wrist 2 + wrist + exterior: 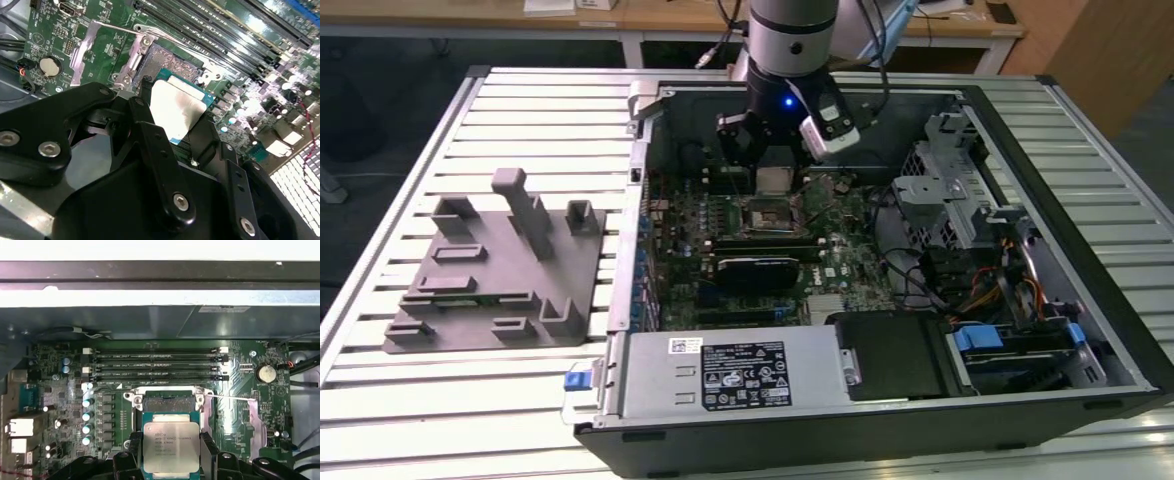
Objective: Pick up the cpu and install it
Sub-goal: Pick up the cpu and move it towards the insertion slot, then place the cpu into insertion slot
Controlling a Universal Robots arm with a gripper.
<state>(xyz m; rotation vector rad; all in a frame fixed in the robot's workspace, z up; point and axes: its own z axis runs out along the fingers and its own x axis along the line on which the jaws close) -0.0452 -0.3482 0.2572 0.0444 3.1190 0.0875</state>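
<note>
Pale silver-topped square cpu (171,446) hung clamped between the fingers (207,452) of the black gripper (171,452), which pressed on its opposite edges. It was held just above the square black-framed motherboard socket (167,399), apart from it and not yet seated. In the second wrist view, a bare metal retention frame (82,47) lay folded open beside the socket. Long black memory slots (157,365) ran near the socket. In the exterior view, a grey moulded fixture (494,270) sat well apart from the socket, outside the open black computer case (854,440), toward the exterior view's left.
</note>
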